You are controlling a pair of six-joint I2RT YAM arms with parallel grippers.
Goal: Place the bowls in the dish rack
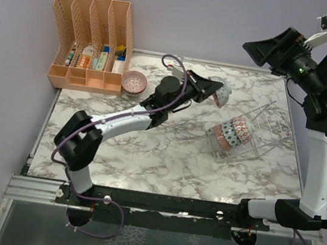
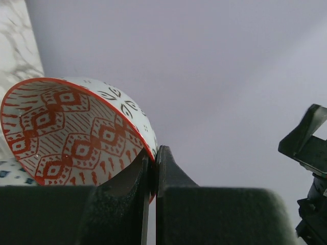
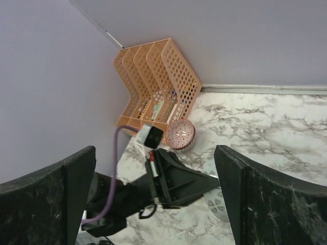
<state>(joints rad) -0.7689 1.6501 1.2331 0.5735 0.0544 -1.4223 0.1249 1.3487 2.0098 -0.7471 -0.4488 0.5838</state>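
Note:
My left gripper [image 1: 212,93] is shut on the rim of a bowl [image 1: 222,93] with a red patterned inside and a white outside, and holds it above the table just left of the dish rack [image 1: 268,123]. In the left wrist view the bowl [image 2: 66,138] is pinched between the fingers of this gripper [image 2: 153,171]. The clear wire rack lies at the right and holds three patterned bowls [image 1: 231,133] on edge. A pink-red bowl [image 1: 134,82] sits by the orange organizer; it also shows in the right wrist view [image 3: 180,134]. My right gripper [image 1: 265,49] is open, empty and raised high at the back right.
An orange slotted organizer [image 1: 93,38] with small items stands at the back left, and shows in the right wrist view [image 3: 153,84]. Purple walls close the back and left. The left arm [image 1: 121,119] reaches diagonally across the marble table [image 1: 164,159].

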